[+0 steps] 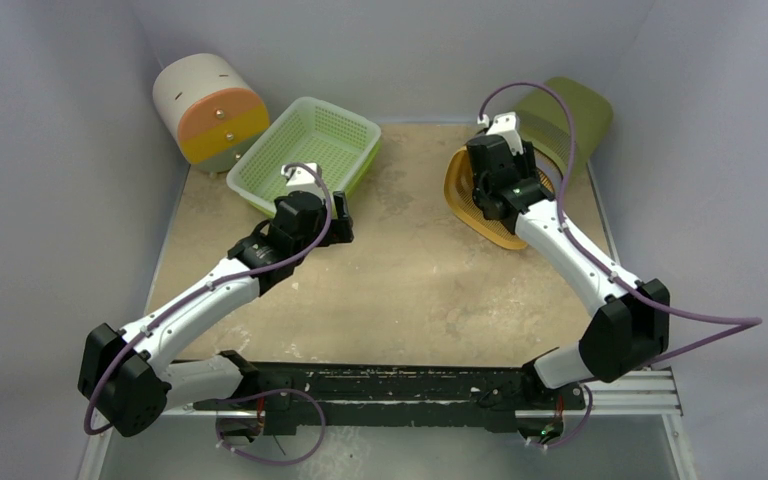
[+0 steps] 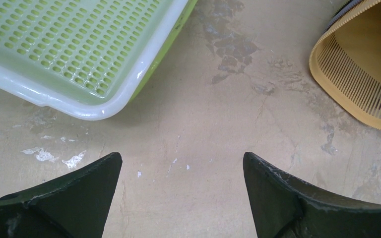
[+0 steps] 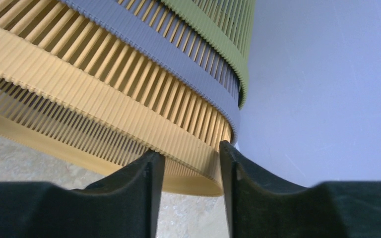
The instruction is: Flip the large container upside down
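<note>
A tall slatted container lies on its side at the back right, a yellow bin at the mouth with grey-blue and green bins nested behind it. My right gripper is at the top of the yellow mouth. In the right wrist view its fingers straddle the yellow rim with a gap still between them; I cannot see whether the pads press it. My left gripper hangs wide open over bare table near the green basket, holding nothing. The yellow bin also shows at the right of the left wrist view.
A light green perforated basket sits at the back, left of centre. A white cylinder with orange and yellow bands lies in the back left corner. Walls close in on the left, back and right.
</note>
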`<control>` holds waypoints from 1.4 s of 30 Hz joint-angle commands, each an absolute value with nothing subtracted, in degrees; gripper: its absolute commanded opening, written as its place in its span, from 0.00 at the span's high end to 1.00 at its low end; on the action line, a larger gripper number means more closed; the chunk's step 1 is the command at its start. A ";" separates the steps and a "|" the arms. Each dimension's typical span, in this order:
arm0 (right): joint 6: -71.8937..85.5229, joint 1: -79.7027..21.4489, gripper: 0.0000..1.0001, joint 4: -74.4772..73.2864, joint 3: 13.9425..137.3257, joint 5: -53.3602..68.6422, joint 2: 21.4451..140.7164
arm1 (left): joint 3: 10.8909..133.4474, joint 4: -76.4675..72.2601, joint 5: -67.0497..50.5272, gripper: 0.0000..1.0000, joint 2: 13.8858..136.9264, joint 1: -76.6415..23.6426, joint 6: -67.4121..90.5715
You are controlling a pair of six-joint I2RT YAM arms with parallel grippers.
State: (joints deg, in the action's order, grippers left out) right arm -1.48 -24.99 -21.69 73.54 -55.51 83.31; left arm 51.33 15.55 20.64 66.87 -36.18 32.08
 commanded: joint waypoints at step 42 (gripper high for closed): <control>0.02 -48.63 1.00 -19.24 86.60 -59.66 89.63 | 46.55 12.63 22.15 0.11 62.64 -36.64 33.65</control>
